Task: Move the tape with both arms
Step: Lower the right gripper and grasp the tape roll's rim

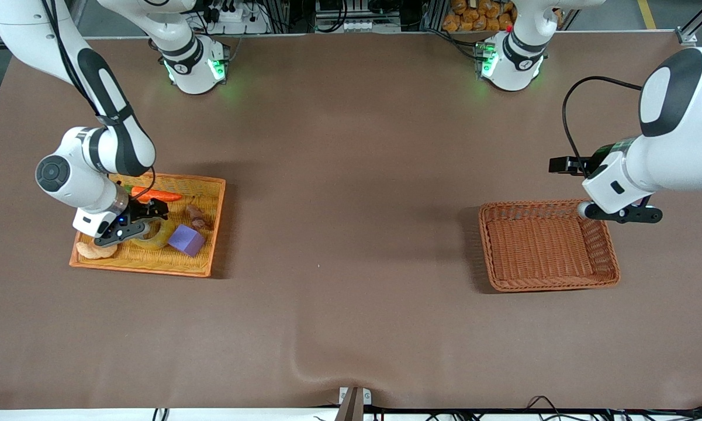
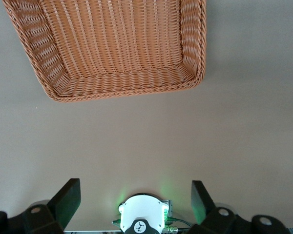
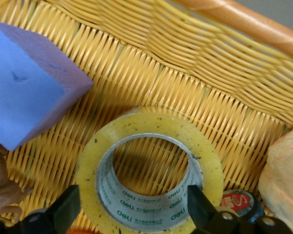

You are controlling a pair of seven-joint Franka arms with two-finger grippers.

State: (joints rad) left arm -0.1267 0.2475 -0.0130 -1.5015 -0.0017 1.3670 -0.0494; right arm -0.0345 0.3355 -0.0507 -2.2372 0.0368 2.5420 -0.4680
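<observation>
The tape [image 1: 159, 235] is a yellow translucent roll lying flat in the yellow woven tray [image 1: 152, 270] at the right arm's end of the table. My right gripper [image 1: 131, 228] is down over it and open. In the right wrist view the tape [image 3: 151, 122] fills the space under the right gripper [image 3: 134, 204]. One finger stands by the roll's outer edge, the other over its grey-white core wall. My left gripper [image 1: 619, 213] waits open above the table beside the brown basket [image 1: 552, 285], holding nothing [image 2: 136, 200].
In the tray with the tape lie a purple cube [image 1: 186, 240], a carrot [image 1: 155, 196], a small brown piece [image 1: 197, 216] and a pale orange lump [image 1: 96, 250]. The cube [image 3: 24, 92] sits close beside the roll. The brown basket [image 2: 122, 90] holds nothing.
</observation>
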